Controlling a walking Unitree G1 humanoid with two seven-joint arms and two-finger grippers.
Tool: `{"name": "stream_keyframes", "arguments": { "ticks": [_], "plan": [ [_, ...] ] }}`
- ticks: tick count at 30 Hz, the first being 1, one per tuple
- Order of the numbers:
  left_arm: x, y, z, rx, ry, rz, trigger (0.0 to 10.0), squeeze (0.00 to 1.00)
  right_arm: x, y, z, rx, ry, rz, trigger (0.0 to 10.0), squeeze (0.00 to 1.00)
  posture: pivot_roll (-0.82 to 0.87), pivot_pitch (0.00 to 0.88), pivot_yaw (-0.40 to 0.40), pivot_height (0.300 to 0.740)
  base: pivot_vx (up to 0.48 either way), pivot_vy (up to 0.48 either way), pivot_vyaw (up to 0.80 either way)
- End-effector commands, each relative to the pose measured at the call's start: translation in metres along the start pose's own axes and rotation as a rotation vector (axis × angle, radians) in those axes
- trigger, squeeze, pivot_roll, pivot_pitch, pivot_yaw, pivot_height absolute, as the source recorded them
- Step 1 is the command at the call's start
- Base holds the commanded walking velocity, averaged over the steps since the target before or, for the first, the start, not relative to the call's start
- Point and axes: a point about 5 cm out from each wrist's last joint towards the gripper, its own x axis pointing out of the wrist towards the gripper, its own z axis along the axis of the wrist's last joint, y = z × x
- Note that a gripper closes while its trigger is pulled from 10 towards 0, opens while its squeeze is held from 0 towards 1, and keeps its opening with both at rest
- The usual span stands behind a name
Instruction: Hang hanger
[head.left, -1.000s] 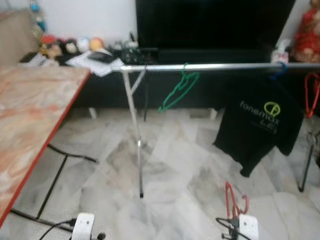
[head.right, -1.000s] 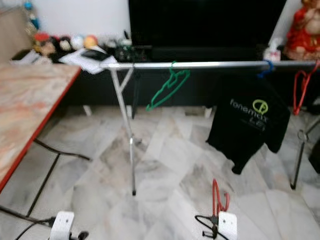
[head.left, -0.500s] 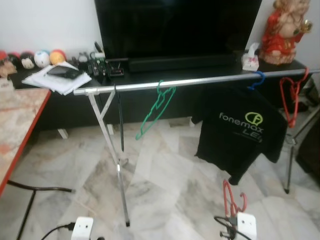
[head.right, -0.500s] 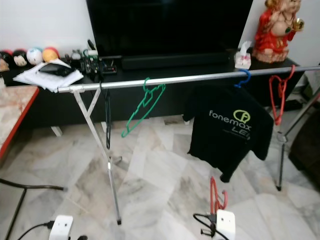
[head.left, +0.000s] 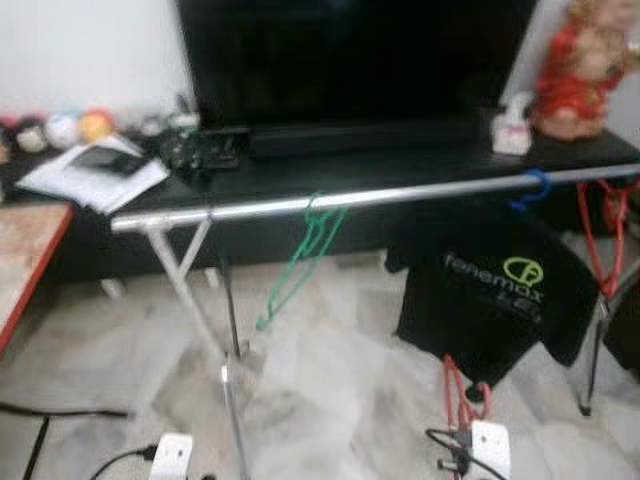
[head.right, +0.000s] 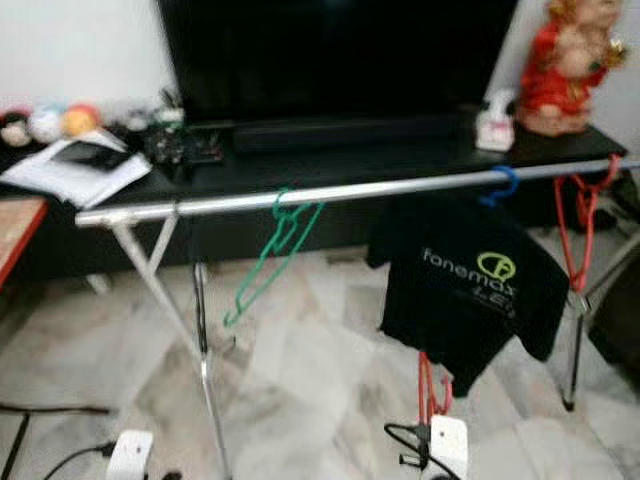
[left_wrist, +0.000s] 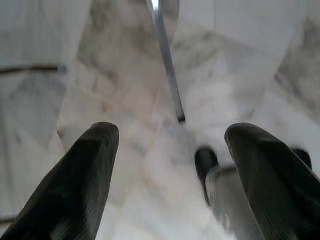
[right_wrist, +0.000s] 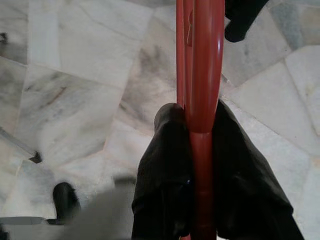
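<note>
- The right hand (right_wrist: 192, 165) has its 2 black fingers (right_wrist: 160, 170) pressed tight on a red hanger (right_wrist: 197, 60). It grips the thin plastic low down, so the hook end points up and away from the hand, free to catch a bar.
- In the head views the red hanger sticks up just above the right hand, low in front of the robot and well below the rail (head.left: 400, 195).
- The left hand (left_wrist: 167, 165) is wide open and holds nothing. It points down at the marble floor (left_wrist: 110, 75), with a thin metal leg (left_wrist: 167, 65) of the rack beyond its fingers. It is on the move.
- The silver rail runs across, up and ahead of both hands. It is there to carry hangers.
- On the rail, up and to the left of the right hand, hangs a green hanger (head.left: 305, 255) with nothing on it.
- Straight ahead of the right hand, a blue hook (head.left: 535, 188) holds a black T-shirt (head.left: 490, 290) on the rail.
- Far to the right of that hand hangs another red hanger (head.left: 605, 240).
- The bare bit of rail between the green hanger and the T-shirt looks like a good spot. The right hand would need to lift high to hook it there.
- The head views are a bit blurry.
</note>
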Motion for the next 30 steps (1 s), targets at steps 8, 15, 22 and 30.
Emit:
{"name": "stream_keyframes", "arguments": {
  "ticks": [8, 15, 22, 30],
  "plan": [
    [-0.0010, -0.0061, -0.0077, 0.005, 0.036, -0.010, 10.0, 0.00, -0.0004, -0.0073, 0.0004, 0.000, -0.003, -0.001, 10.0, 0.00, -0.10, 0.000, 0.003, 0.740, 0.000, 0.000, 0.72],
    [-0.0010, -0.0062, -0.0074, 0.017, 0.035, -0.010, 10.0, 0.00, -0.0005, -0.0071, 0.0002, 0.011, -0.004, 0.004, 10.0, 0.00, -0.10, 0.000, 0.002, 0.740, 0.000, 0.000, 0.11],
    [-0.0012, -0.0065, -0.0080, 0.031, 0.038, -0.012, 10.0, 0.00, -0.0008, -0.0073, 0.0009, 0.021, -0.020, -0.005, 10.0, 0.00, -0.11, 0.000, 0.003, 0.740, 0.000, 0.000, 0.00],
    [-0.0009, -0.0088, -0.0075, 0.045, 0.035, -0.017, 10.0, 0.00, -0.0013, -0.0078, 0.0038, 0.029, -0.058, -0.004, 10.0, 0.00, -0.11, 0.000, 0.000, 0.740, 0.000, 0.000, 0.00]
  ]
}}
